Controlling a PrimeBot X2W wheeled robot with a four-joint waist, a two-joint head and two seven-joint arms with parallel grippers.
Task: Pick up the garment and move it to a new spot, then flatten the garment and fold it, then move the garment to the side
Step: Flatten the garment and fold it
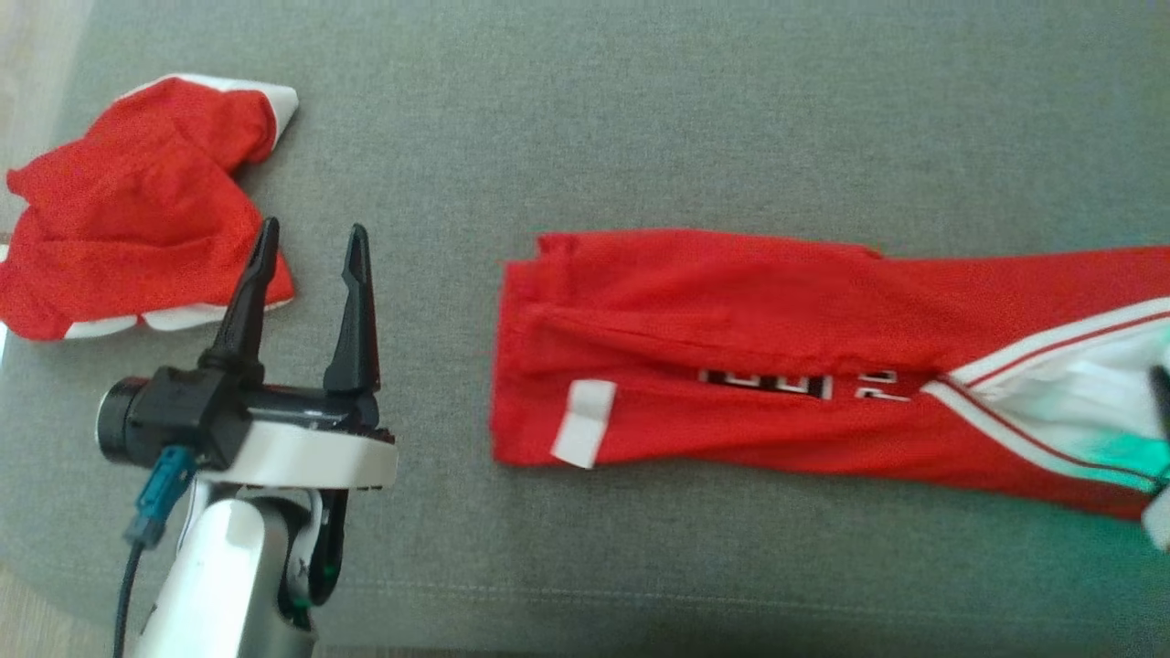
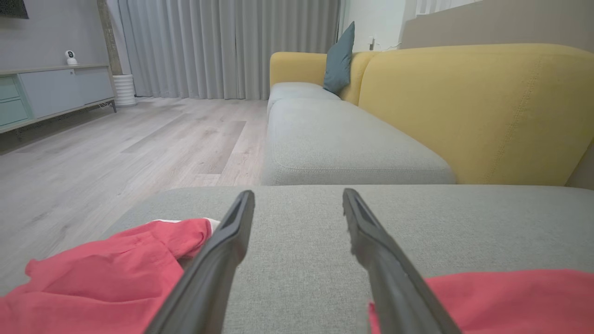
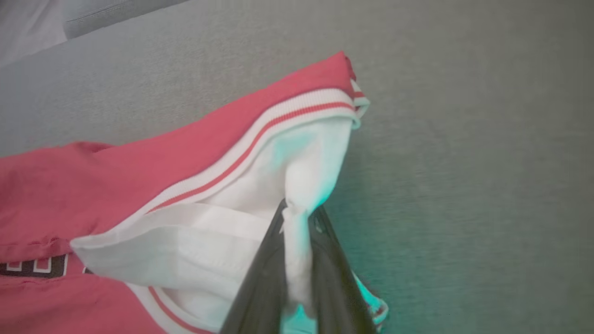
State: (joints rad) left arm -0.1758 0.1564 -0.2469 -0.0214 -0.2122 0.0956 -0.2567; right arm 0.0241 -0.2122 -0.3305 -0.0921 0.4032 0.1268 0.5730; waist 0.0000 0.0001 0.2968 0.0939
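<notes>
The garment (image 1: pixel 731 347), a red jersey with white-and-red striped trim and dark lettering, lies stretched out long on the grey cushion (image 1: pixel 640 110) from the middle to the right edge. At its right end my right gripper (image 3: pixel 299 213) is shut on a pinch of the white inner fabric (image 3: pixel 222 232) beside the striped trim (image 3: pixel 260 134), and one dark finger (image 1: pixel 1161 388) shows at the picture's right edge. My left gripper (image 1: pixel 311 233) stands open and empty left of the garment's folded end, a little above the cushion. Its fingers (image 2: pixel 232 241) frame bare cushion, with the garment's edge (image 2: pixel 510 301) at the lower right.
A second red cloth with white trim (image 1: pixel 137 210) lies crumpled at the cushion's far left, just beyond my left fingertips. The cushion's front seam (image 1: pixel 640 603) runs along the bottom. A yellow sofa back (image 2: pixel 487 106), another grey seat (image 2: pixel 343 144) and wooden floor (image 2: pixel 116 153) lie beyond.
</notes>
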